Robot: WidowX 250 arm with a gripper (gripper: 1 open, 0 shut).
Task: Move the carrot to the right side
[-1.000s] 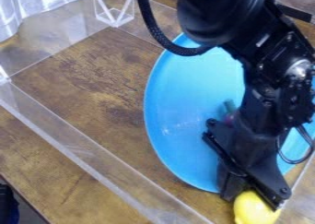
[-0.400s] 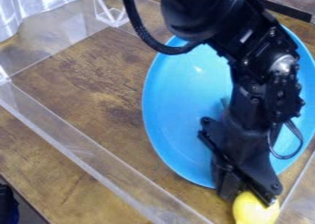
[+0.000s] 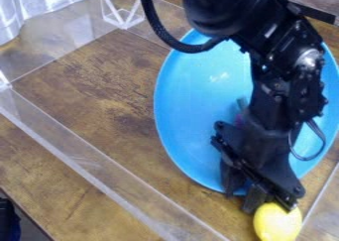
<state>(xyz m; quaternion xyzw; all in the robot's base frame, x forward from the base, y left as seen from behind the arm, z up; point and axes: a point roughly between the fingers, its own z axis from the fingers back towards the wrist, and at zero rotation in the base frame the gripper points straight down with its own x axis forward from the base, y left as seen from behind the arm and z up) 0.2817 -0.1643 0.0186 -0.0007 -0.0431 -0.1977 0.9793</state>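
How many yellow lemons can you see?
1. The lemon is at the bottom right, by the jaws and just outside the blue plate. More could be hidden behind the robot arm.

No readable text, labels, brands, numbers or signs on anything in view

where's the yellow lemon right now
In the camera view, the lemon is at the bottom, toward the right, just below the black gripper and the blue plate's lower edge.

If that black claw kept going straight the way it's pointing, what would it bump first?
Probably the blue plate's near edge, or the yellow lemon just beyond; depth is unclear.
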